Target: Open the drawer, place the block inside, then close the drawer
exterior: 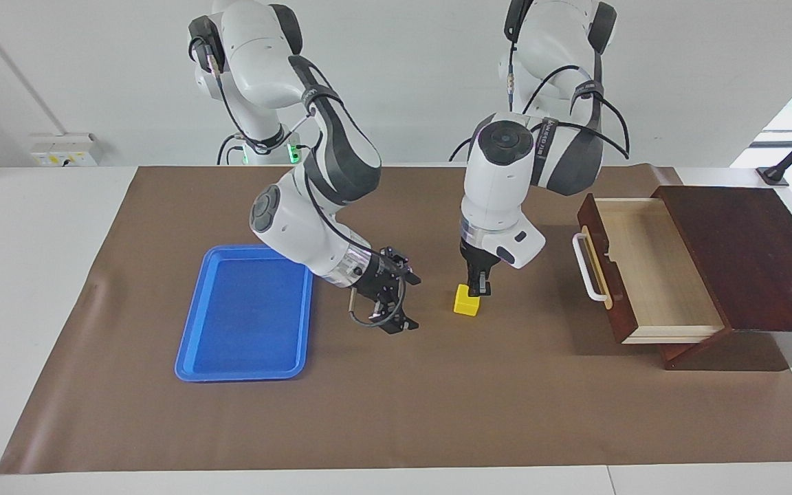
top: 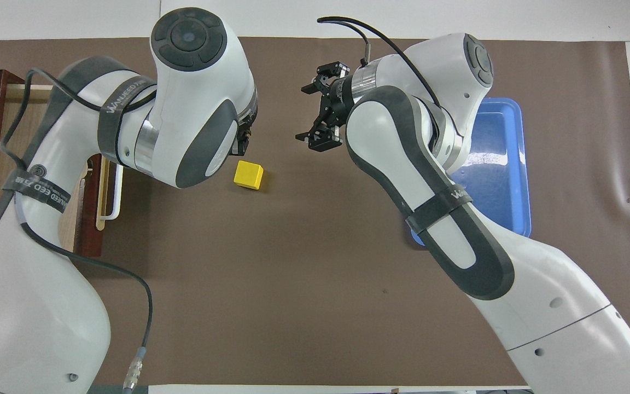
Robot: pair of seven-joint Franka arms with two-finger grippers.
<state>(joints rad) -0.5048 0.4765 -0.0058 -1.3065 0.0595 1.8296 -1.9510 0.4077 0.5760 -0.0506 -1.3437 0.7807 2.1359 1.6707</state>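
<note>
The yellow block rests on the brown mat, between the two grippers. My left gripper points straight down well above the block, on the side toward the drawer. The drawer stands pulled out of its dark cabinet at the left arm's end of the table. Its light wood inside is bare and its white handle faces the block. My right gripper hangs open and holds nothing, high over the mat between the block and the tray.
A flat blue tray lies on the mat toward the right arm's end, with nothing in it. The brown mat covers most of the white table.
</note>
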